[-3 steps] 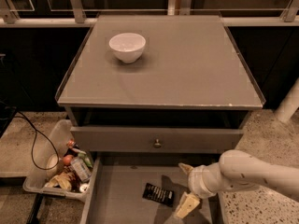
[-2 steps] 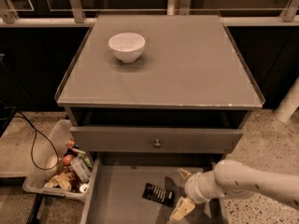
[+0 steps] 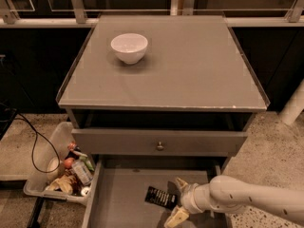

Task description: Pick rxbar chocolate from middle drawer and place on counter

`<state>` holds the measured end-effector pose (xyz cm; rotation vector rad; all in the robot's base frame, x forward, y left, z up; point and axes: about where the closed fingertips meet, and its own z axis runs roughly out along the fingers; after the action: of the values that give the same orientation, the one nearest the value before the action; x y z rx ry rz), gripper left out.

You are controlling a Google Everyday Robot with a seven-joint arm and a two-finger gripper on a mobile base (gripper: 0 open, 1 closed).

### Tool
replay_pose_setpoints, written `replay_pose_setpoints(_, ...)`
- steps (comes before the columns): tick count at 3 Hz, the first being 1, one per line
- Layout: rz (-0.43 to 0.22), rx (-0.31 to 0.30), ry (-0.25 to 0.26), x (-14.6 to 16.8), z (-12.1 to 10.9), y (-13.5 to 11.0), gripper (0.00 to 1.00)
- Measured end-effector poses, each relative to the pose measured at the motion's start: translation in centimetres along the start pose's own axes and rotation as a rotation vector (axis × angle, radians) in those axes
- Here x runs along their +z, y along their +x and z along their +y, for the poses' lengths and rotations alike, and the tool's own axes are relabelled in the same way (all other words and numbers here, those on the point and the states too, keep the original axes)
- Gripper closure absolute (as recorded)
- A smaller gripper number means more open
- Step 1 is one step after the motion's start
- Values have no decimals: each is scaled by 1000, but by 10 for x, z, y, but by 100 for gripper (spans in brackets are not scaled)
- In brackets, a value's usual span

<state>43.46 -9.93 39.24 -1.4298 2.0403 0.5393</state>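
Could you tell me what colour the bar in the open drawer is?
Black bar, pale lettering, camera view; gripper at its right end.

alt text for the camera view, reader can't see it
The robot's open gripper is in the open middle drawer, at the right end of the black rxbar chocolate lying there. A white bowl sits on the counter above.

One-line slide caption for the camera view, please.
End effector, open, beside the rxbar chocolate in the pulled-out middle drawer; white bowl on the counter above.
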Motion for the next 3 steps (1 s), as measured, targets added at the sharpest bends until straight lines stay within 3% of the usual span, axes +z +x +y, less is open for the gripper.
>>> replay_pose_setpoints(3,-40,19,5,55,6,5,0)
